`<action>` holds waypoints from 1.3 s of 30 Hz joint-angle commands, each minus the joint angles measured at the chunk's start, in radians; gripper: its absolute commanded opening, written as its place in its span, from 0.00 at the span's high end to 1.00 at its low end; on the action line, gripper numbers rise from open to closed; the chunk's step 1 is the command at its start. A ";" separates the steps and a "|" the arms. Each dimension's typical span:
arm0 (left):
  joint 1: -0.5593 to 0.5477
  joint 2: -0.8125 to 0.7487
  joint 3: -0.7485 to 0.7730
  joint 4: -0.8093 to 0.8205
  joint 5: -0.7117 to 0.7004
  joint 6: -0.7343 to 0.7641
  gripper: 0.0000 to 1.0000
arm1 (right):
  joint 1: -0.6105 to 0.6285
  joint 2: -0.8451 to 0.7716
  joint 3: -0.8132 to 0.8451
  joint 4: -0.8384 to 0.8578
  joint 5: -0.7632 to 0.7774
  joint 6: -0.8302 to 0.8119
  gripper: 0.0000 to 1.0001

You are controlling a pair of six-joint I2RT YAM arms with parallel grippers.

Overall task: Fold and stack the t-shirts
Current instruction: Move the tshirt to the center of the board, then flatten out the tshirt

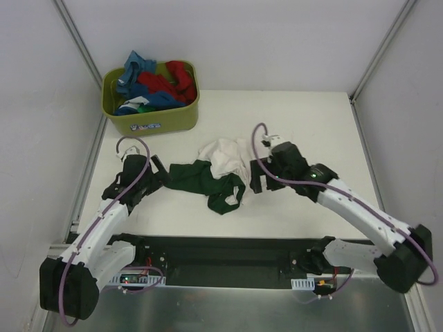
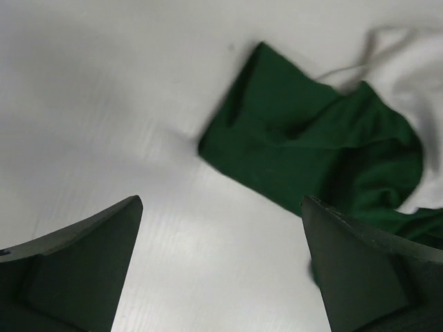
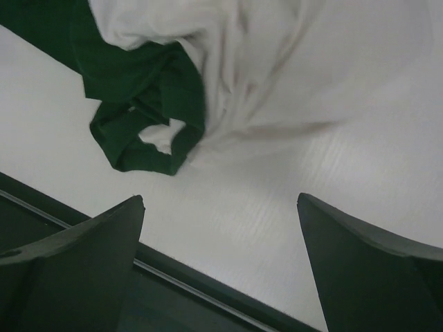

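Note:
A cream t-shirt with dark green sleeves and collar (image 1: pixel 220 171) lies crumpled in the middle of the white table. Its green sleeve (image 2: pixel 291 138) shows in the left wrist view, its green collar ring (image 3: pixel 142 142) and cream body (image 3: pixel 263 62) in the right wrist view. My left gripper (image 1: pixel 160 177) is open and empty just left of the shirt's green sleeve. My right gripper (image 1: pixel 257 181) is open and empty just right of the shirt. Blue, red and green t-shirts (image 1: pixel 154 84) are piled in a tub at the back left.
The olive-green plastic tub (image 1: pixel 154 119) stands at the table's back left corner. A dark metal rail (image 1: pixel 221 249) runs along the table's near edge and shows in the right wrist view (image 3: pixel 180 283). White walls enclose the table on three sides.

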 commanded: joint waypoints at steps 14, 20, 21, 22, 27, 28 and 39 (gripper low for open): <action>0.198 0.653 0.164 0.237 0.362 -0.027 0.39 | 0.348 0.879 0.737 -0.023 -0.008 -0.102 0.23; 0.198 0.734 0.149 0.297 0.455 -0.030 0.65 | 0.348 0.946 0.759 -0.064 0.125 -0.030 0.25; 0.198 0.737 0.145 0.325 0.456 -0.030 0.68 | 0.347 0.934 0.746 -0.063 0.139 -0.025 0.25; 0.198 0.739 0.139 0.334 0.464 -0.027 0.74 | 0.347 0.925 0.734 -0.045 0.142 -0.022 0.25; 0.198 0.711 0.108 0.365 0.464 -0.008 1.00 | 0.348 0.838 0.653 -0.005 0.156 -0.025 0.23; 0.198 0.696 0.099 0.375 0.453 -0.008 1.00 | 0.348 0.827 0.642 0.001 0.155 -0.025 0.22; 0.198 0.303 -0.088 0.348 0.330 -0.002 1.00 | 0.345 0.632 0.475 -0.037 0.247 -0.017 0.21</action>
